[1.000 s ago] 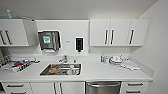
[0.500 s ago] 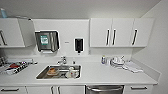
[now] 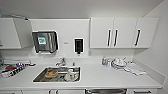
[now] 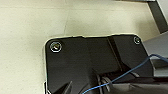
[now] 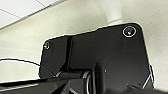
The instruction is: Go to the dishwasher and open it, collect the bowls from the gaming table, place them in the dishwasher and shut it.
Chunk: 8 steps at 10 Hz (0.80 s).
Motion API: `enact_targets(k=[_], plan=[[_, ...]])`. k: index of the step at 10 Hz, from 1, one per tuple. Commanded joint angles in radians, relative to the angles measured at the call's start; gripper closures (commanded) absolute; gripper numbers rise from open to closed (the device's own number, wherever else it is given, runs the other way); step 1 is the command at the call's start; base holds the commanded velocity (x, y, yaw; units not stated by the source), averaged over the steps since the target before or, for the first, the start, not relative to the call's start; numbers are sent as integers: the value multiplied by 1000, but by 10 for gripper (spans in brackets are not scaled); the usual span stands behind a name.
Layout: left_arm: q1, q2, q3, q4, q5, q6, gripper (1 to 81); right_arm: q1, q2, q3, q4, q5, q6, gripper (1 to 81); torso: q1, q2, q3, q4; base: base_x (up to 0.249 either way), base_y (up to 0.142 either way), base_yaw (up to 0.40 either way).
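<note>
Now the robot faces a white counter (image 3: 100, 77) in a kitchenette, and the dishwasher (image 3: 106, 91) shows as a sliver of steel front with its bar handle at the lower edge of the head view, just below the counter and to the right of the sink (image 3: 58, 74). That handle runs level, along the counter's front edge, so any pull on it would be made straight out from the counter toward the robot. Dishes lie in the sink, among them an orange-patterned one, and a stack of pale dishes (image 3: 119, 62) sits on the counter to the right of the sink, near the corner wall. White cabinets (image 3: 120, 32) hang above that stretch of counter. Both wrist views look down past dark robot plates at pale floor, so the arms seem to hang low; whether either hand is spread or pressed together cannot be told. Since the dishwasher lies right of the sink, the right arm looks the nearer one.
</note>
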Motion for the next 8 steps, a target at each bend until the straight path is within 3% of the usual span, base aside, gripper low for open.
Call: enact_targets(k=[1, 4, 8], plan=[[-62, -8, 2, 7, 39, 8, 10, 59, -15, -2, -4, -46, -5, 10, 0, 0, 0, 0, 137, 0, 0], [-62, -12, 2, 7, 39, 8, 10, 60, -2, -7, -7, -51, -5, 10, 0, 0, 0, 0, 117, 0, 0], [-62, -8, 12, 8, 40, 8, 10, 63, 6, -11, 6, -55, 3, 10, 1, 0, 0, 0, 0, 0, 0]])
